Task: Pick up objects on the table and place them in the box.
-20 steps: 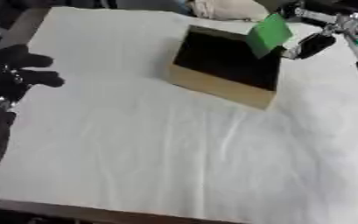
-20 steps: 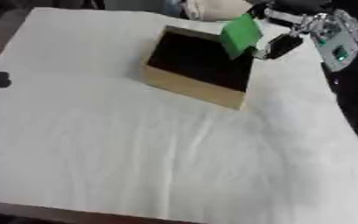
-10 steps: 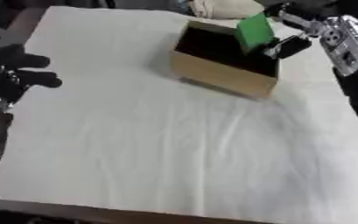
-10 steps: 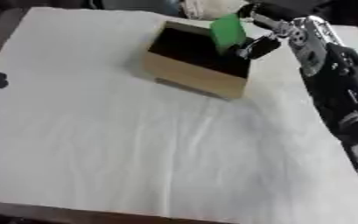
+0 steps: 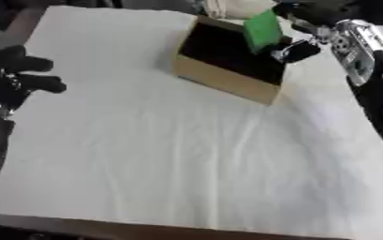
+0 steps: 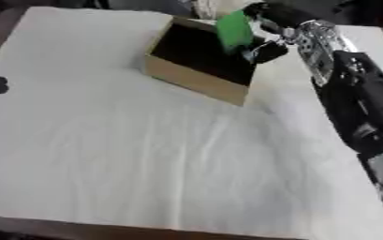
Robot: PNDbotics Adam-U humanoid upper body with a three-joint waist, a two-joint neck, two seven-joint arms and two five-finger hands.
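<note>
A tan cardboard box (image 5: 224,80) with a dark inside stands at the far middle of the white-covered table (image 5: 170,154). My right hand (image 5: 302,29) reaches in from the upper right and is letting go of a flat green object (image 5: 262,31), tilted over the box's far right corner. The green object's lower edge dips just inside the box opening. At the left edge, my left hand (image 5: 16,79) rests with its fingers relaxed and holds nothing.
A pale rounded thing (image 5: 229,8) lies beyond the box at the table's far edge. My right forearm (image 6: 354,101) runs down the right side of the table. The table's wooden front edge (image 5: 145,229) shows at the bottom.
The right hand has carried the green object slightly left, keeping it over the box's far right corner. The view has shifted slightly. The left hand has stayed put.
</note>
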